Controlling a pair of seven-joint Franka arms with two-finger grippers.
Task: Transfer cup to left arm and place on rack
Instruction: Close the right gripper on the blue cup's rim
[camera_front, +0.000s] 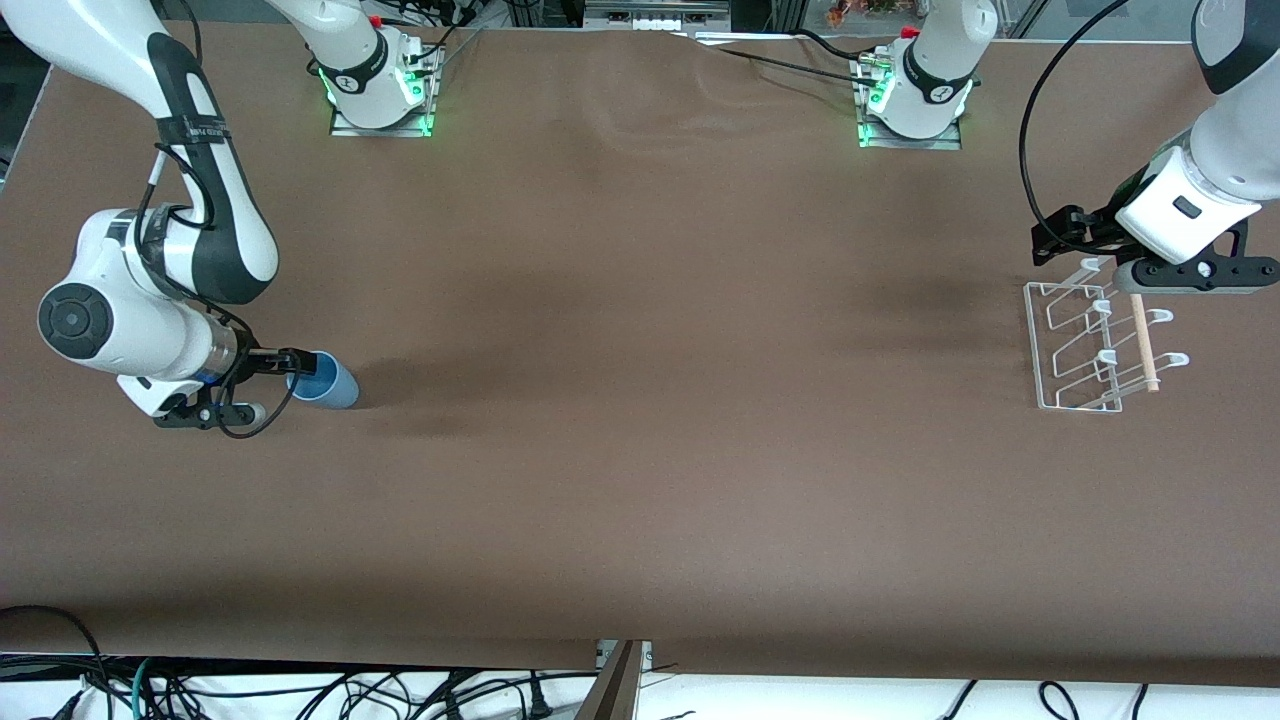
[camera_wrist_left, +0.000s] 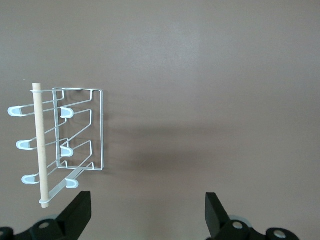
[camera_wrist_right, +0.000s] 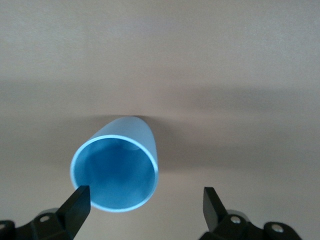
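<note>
We see the right pincer (camera_front: 290, 362) low at the right arm's end of the desk (camera_front: 640, 400), fingers apart, the cup (camera_front: 324, 380) standing upright just before them, the left pincer (camera_front: 1150, 262) spread wide over the rack (camera_front: 1075, 345).

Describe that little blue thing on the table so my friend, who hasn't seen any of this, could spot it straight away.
Start at the brown table and go to the right arm's end, where the right gripper hangs open and low. Just at its fingertips sits the cup, a small handleless tumbler with its open mouth facing up. It is the only light-blue item here; the white wire rack stands at the left arm's end.
</note>
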